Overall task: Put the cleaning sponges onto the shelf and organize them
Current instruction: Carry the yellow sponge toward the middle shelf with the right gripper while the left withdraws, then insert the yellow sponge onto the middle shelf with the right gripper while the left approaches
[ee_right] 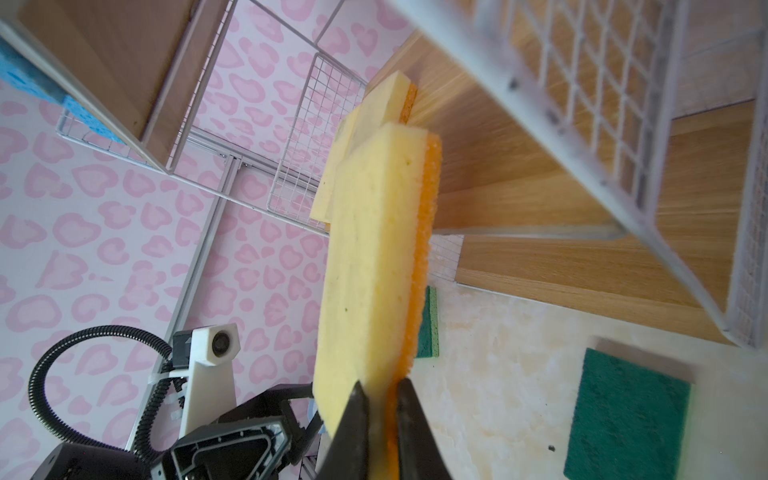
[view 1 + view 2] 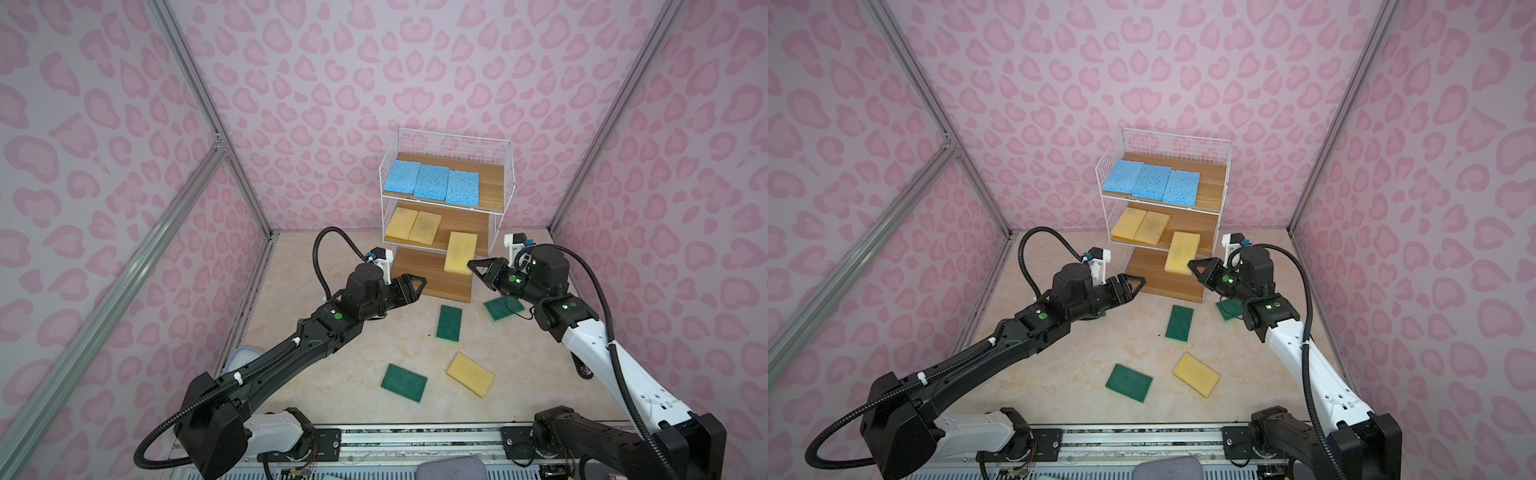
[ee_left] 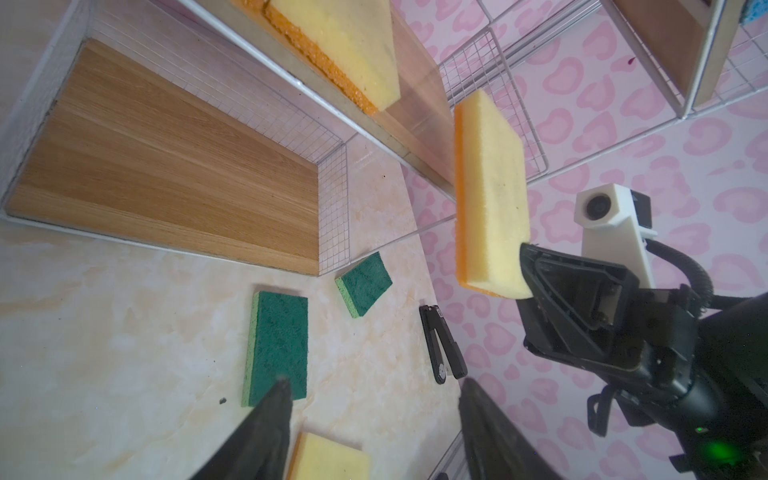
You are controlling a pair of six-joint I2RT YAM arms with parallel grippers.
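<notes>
**Right hand (image 1: pixel 380 399) holds a third yellow sponge (image 1: pixel 374 257) at the shelf (image 2: pixel 453 141)**

Clenched on one short end of that sponge, the right hand holds it just in front of the shelf's middle board, at the board's bare end. Already shelved: three blue sponges (image 2: pixel 432 183) on the shelf's top board and two yellow sponges (image 2: pixel 413 225) on the middle board. Left to do, on the worktop (image 2: pixel 332 374) in front of the shelf: a loose yellow sponge (image 2: pixel 469 375) and three visible green sponges (image 2: pixel 449 323); the bottom board is bare. The left hand (image 2: pixel 420 289), spread and empty, hovers before the shelf's bottom board. The middle tier's front wire rim looks like the obstacle.
</notes>
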